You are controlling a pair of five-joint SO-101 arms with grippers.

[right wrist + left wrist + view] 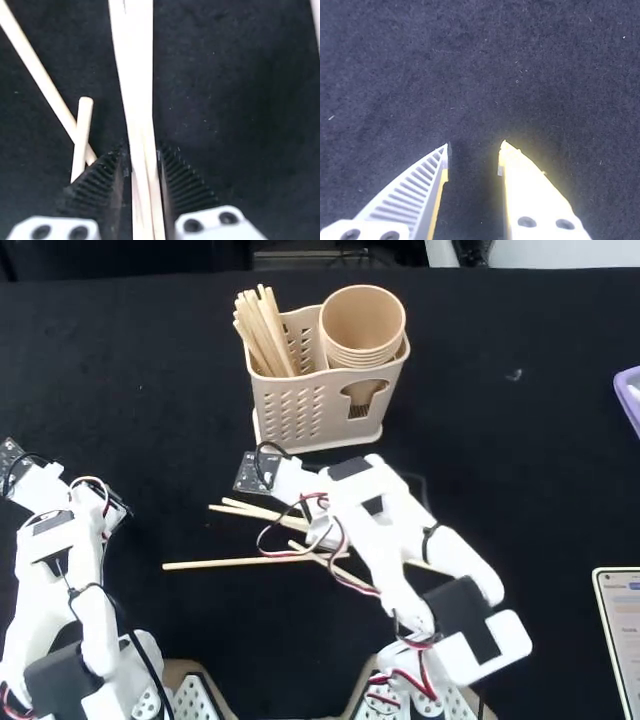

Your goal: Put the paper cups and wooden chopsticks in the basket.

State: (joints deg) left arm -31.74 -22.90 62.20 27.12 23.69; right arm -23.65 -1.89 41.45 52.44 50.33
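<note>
– Nearest us, what do we have?

– Both arms stand at the near edge of the bench (520,490). We see the left arm (50,560) at the near left, over bare black cloth. Its left fingers (437,165) are released, spread apart with nothing between them.

– And the other arm?

– We find the right arm (390,530) near the middle, bent low over the loose chopsticks (230,561) that lie scattered on the bench on the near side of the basket. Its right fingers (112,172) are clenched on a pair of chopsticks (135,90) that run side by side between them. We see two more sticks (42,87) crossing just beside that pair.

– Is the pair off the cloth?

– We cannot tell.

– And farther back?

– We see the basket (320,405) upright at the far middle. Its left compartment holds a bundle of chopsticks (262,330) leaning left, and its right one holds stacked paper cups (362,325), mouths up.

– What about the sides?

– At the right edge we see a screen (620,630) near us and a purple object (630,395) farther off.
</note>
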